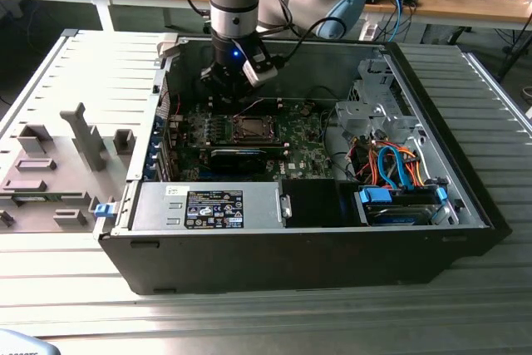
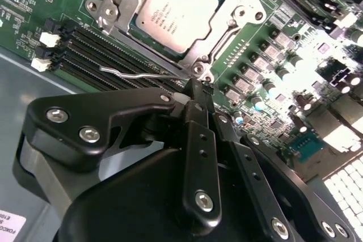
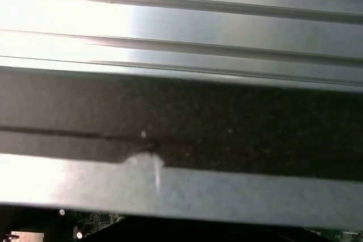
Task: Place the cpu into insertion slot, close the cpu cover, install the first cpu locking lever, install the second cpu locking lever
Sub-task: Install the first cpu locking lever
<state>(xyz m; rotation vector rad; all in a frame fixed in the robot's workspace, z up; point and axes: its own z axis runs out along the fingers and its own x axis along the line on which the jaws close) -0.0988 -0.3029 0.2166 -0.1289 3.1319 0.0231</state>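
The gripper has its fingers closed together, holding nothing, its tip just beside one thin lever. One cpu sits in the slot, framed by the cover.

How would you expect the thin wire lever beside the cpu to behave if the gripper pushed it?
The lever is a thin bent wire, so it probably flexes springily. Its smooth metal may slip off the gripper. It likely pivots rather than slides.
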